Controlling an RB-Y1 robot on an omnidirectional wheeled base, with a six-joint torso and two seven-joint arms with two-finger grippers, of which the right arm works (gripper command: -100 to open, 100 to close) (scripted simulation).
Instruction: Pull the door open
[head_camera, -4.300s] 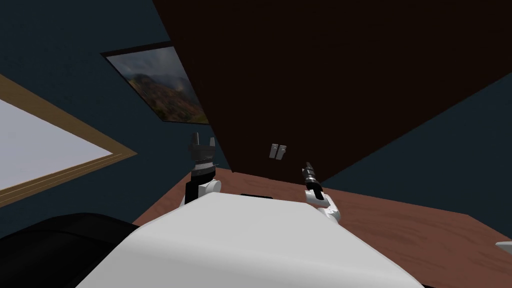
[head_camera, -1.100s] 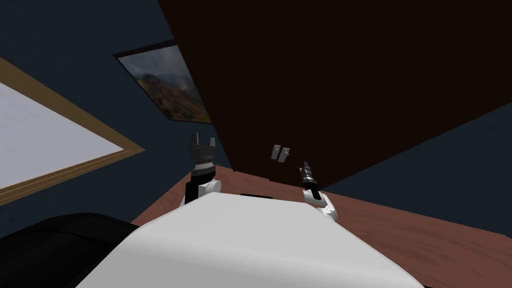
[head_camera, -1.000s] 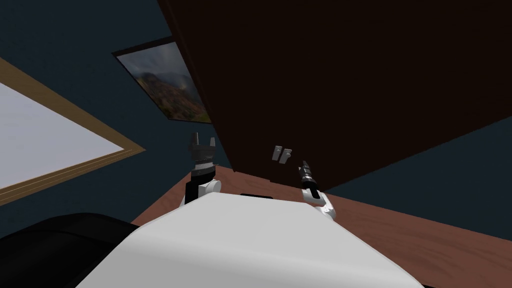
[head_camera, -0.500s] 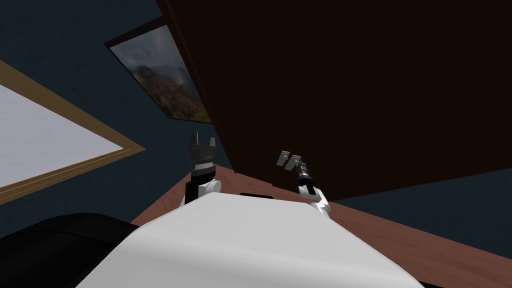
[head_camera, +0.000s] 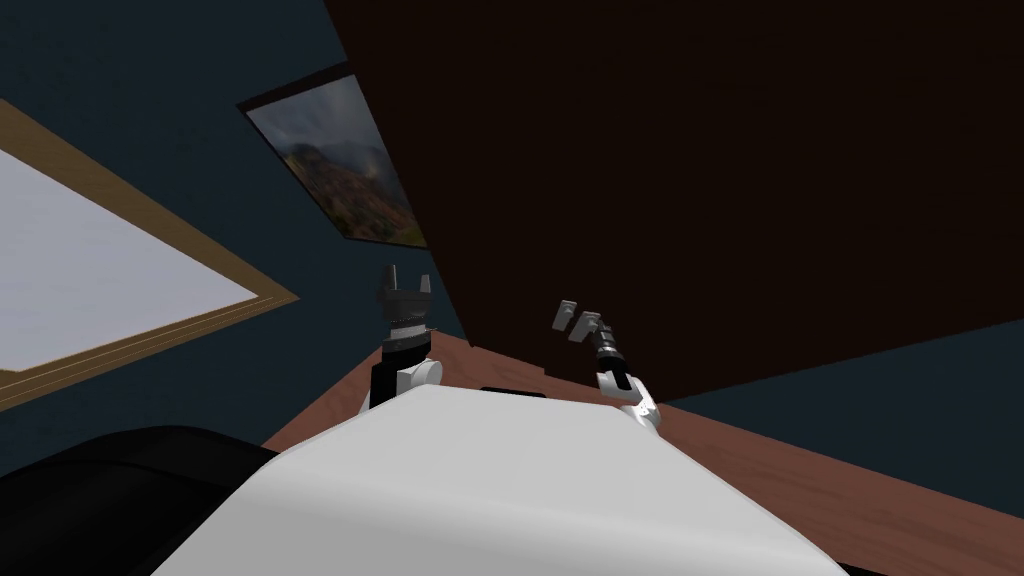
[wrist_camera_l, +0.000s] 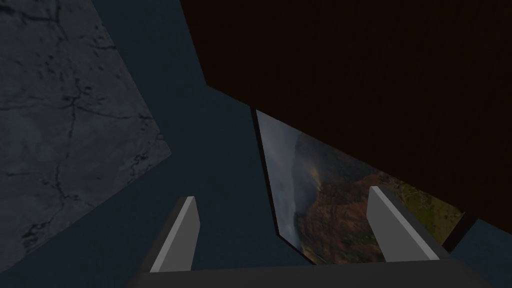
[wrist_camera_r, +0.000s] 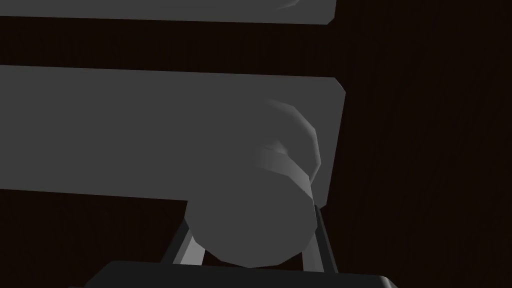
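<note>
Fingers of the right gripper pinched the grey handle on the dark brown door, close in front, so a pull could swing it open. Left gripper hung spread and empty at the left, out of the way.

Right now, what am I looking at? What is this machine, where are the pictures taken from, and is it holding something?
It is a robot with two arms. One picture comes from a camera on its head, looking down at a dark brown door. The other two come from cameras on its hands. The right gripper has its jaws shut on the door's grey handle, ready to pull. The left gripper is raised beside the door, jaws open, holding nothing. A mountain picture hangs on the blue wall, and the floor is reddish wood.
</note>
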